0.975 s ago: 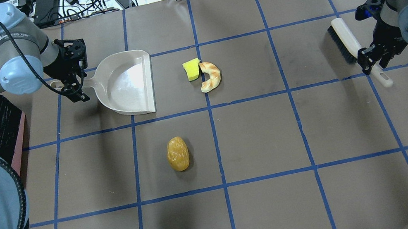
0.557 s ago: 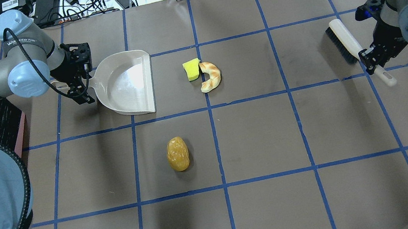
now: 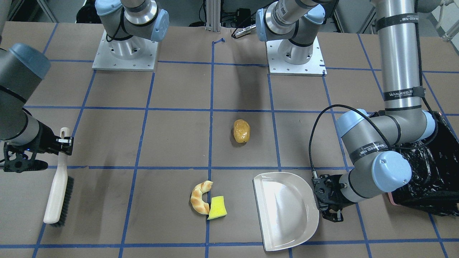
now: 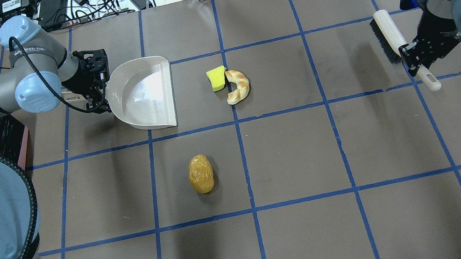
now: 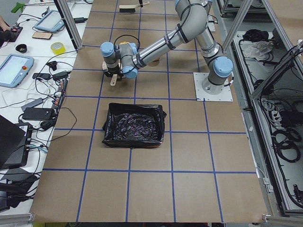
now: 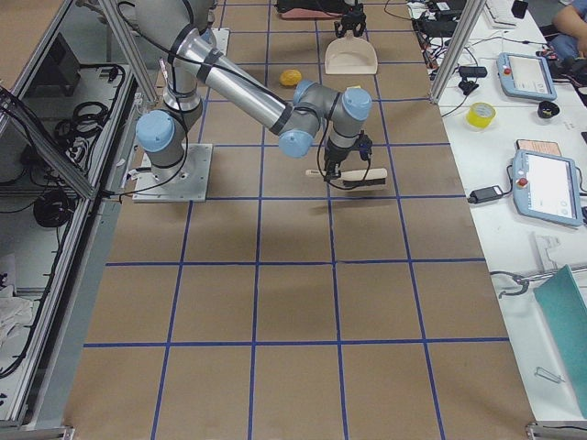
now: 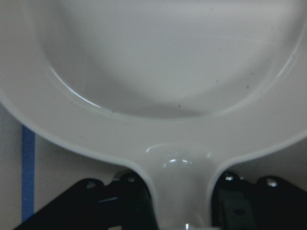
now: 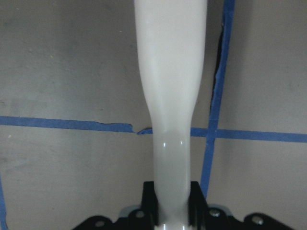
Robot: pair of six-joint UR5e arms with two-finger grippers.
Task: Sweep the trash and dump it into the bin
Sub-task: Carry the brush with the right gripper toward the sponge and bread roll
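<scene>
The trash lies on the table: a tan croissant piece (image 4: 238,85) touching a yellow sponge chunk (image 4: 217,78), and a golden-brown potato lump (image 4: 201,173) alone nearer the robot. The beige dustpan (image 4: 144,95) lies left of them, its mouth facing them. My left gripper (image 4: 92,85) is closing on the dustpan's handle, right at the pan's neck (image 7: 180,182). My right gripper (image 4: 414,56) is shut on the handle of the beige black-bristled brush (image 4: 390,37) at the far right. The pink bin with the black bag (image 3: 426,179) stands behind the left arm.
Blue tape lines (image 4: 236,123) divide the brown table into squares. Both arm bases (image 3: 296,61) are bolted to the robot's side of the table. Cables and tablets (image 5: 16,68) lie on the bench beyond the table's far edge.
My left gripper slid along the dustpan handle toward the pan and is closing at its neck; the pan stayed put. My right gripper moved the brush slightly farther from the robot.
</scene>
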